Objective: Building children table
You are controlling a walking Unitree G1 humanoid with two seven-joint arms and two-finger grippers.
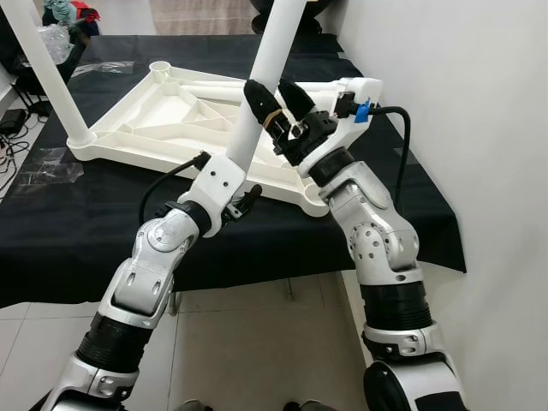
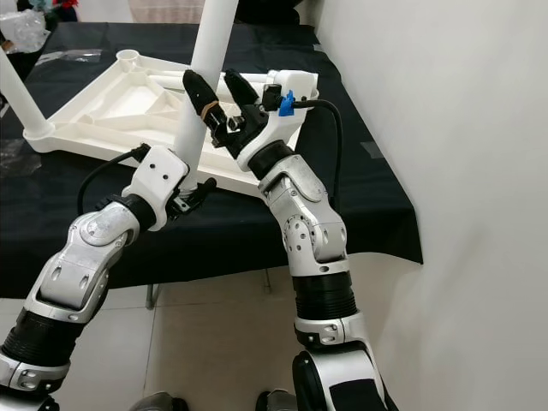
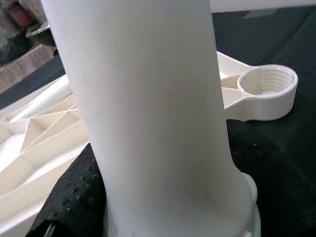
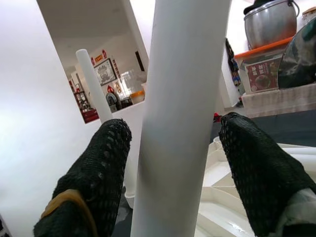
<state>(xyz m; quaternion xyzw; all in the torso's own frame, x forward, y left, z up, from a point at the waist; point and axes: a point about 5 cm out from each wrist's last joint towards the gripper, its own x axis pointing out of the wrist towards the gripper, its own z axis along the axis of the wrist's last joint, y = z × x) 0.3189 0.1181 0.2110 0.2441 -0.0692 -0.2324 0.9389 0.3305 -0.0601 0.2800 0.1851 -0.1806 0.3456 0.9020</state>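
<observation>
A white tabletop (image 1: 163,116) lies upside down on a black-covered table (image 1: 77,231). One white leg (image 1: 51,73) stands screwed into its front left corner. A second white leg (image 1: 265,68) leans over the tabletop's near right part. My left gripper (image 1: 233,167) is shut on this second leg's lower end, both black fingers (image 3: 74,197) pressing its sides. Higher up, my right gripper (image 1: 276,96) is open and straddles the same leg, fingers (image 4: 94,177) a little off it. An empty threaded socket (image 3: 269,86) shows past the leg.
A white wall (image 1: 479,128) runs close along the right, just past the table's right edge. Clear plastic wrap (image 1: 47,163) lies on the cloth at the left, clutter sits at the back left (image 1: 64,17). Tiled floor (image 1: 257,342) lies below me.
</observation>
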